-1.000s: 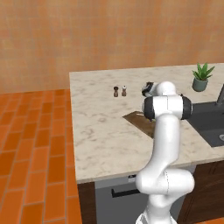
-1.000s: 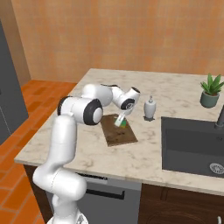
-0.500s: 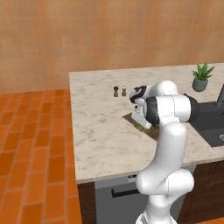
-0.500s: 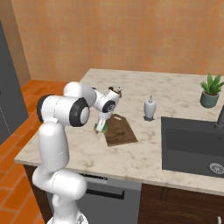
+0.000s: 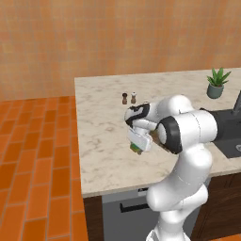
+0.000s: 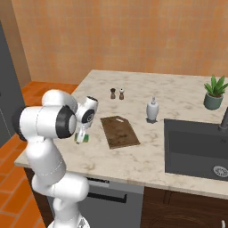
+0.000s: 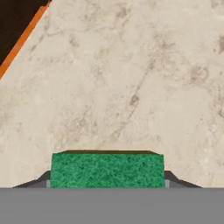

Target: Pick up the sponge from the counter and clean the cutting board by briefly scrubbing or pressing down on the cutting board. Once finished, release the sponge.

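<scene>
The green-topped sponge [image 7: 107, 169] sits between my gripper's [image 7: 107, 183] two dark fingertips [image 7: 40, 181], and the gripper is shut on it. Seen from the right base, the gripper [image 6: 82, 135] holds the sponge [image 6: 84, 139] low over the marbled counter [image 6: 133, 160], a little left of the dark-brown cutting board [image 6: 119, 131]. The board lies flat with nothing on it. From the left base, the gripper [image 5: 137, 142] and sponge [image 5: 136, 148] hang over the counter [image 5: 101, 141], and my arm covers most of the board. Whether the sponge touches the stone I cannot tell.
Two small shakers [image 6: 117, 93] stand behind the board, with a white soap bottle [image 6: 152, 110] to its right. The dark sink [image 6: 196, 144] and a potted plant [image 6: 214, 93] are further right. The counter's left edge and the orange floor [image 7: 19, 37] lie close to the hand.
My arm has swung left, carrying the sponge from over the cutting board to the counter beside the board's left edge. The board is now uncovered in the right base view.
</scene>
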